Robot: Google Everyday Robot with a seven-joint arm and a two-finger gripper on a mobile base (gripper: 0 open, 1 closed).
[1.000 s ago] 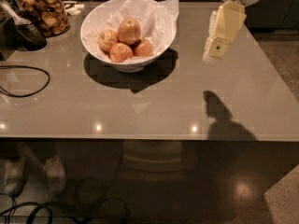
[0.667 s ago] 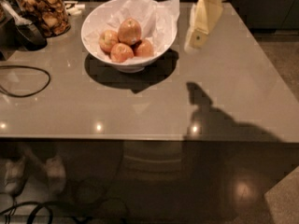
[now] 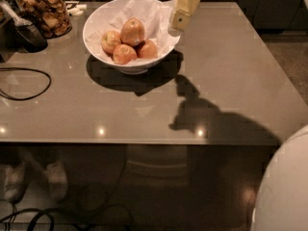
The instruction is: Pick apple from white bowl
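The white bowl [image 3: 103, 24] stands at the back left of the grey table, lined with crinkled white paper. It holds several apples. The largest apple [image 3: 133, 31], orange-red with a paler blush, sits on top at the back of the pile. Smaller reddish apples [image 3: 124, 54] lie around it. My gripper [image 3: 175, 22] hangs just above the bowl's right rim, to the right of the large apple and apart from it.
A glass jar of brown snacks [image 3: 44, 11] stands at the back left, with a dark scoop [image 3: 26, 30] beside it. A black cable [image 3: 24, 83] loops on the table's left side. My arm's shadow [image 3: 211, 121] lies across the table's right front.
My gripper has moved left from the table's right side to the bowl's right rim. The view has not shifted, and the bowl sits where it was.
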